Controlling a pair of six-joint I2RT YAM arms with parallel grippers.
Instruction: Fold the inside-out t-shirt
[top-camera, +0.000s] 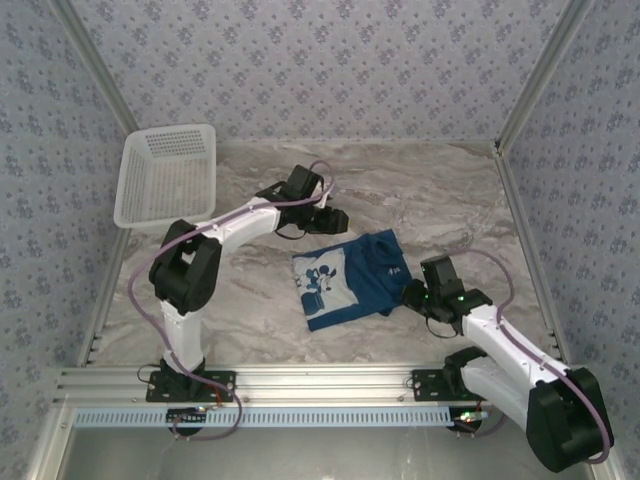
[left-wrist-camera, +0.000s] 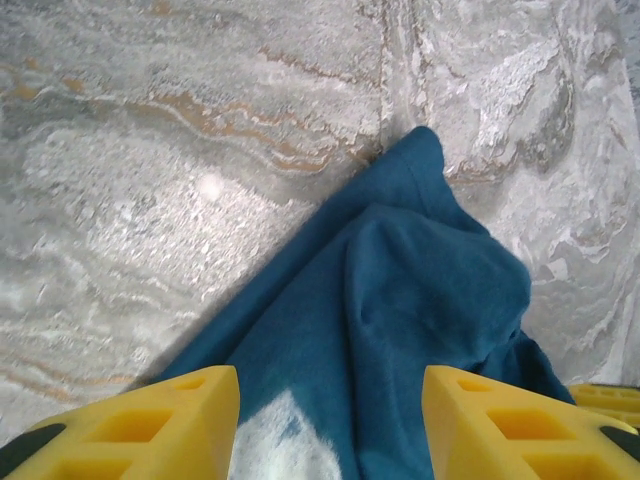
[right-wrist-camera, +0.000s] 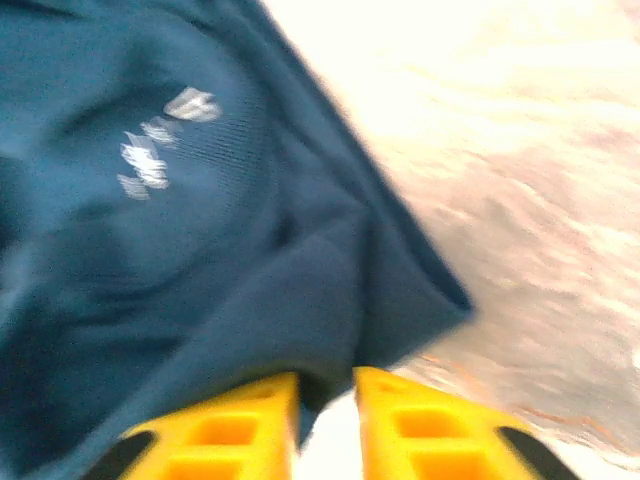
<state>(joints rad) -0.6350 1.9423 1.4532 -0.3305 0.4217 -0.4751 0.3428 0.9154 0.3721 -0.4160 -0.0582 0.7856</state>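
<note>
Shirt (top-camera: 372, 272) is lying in the middle of the table (top-camera: 450, 200), bunched into a rough rectangle. Its big whitish print (top-camera: 322, 280) faces up on the left half.

Left arm: the elbow is bent high over its base. The forearm reaches out to the right, and the wrist turns down at the shirt's far edge. Left gripper (top-camera: 330, 222) hangs right there. On my left wrist feed the left gripper (left-wrist-camera: 328, 400) has its yellow fingers (left-wrist-camera: 170, 420) spread wide. Blue cloth (left-wrist-camera: 420, 300) runs up between them to a pointed corner on the marble.

Right arm: folded low, with the elbow back near the table's near right corner. The forearm angles in to the left, and the right gripper (top-camera: 412, 296) sits at the shirt's right edge. The right wrist feed is smeared. The right gripper (right-wrist-camera: 325, 385) shows its fingers (right-wrist-camera: 230, 430) drawn close with a narrow slit between them. A dark fold of shirt (right-wrist-camera: 200, 250) sits at the tips. I can't tell whether they've got the cloth pinched. A small whitish label (right-wrist-camera: 150, 150) is up on the cloth there.

White basket (top-camera: 165, 175) sits at the far left corner, well apart from the shirt.
</note>
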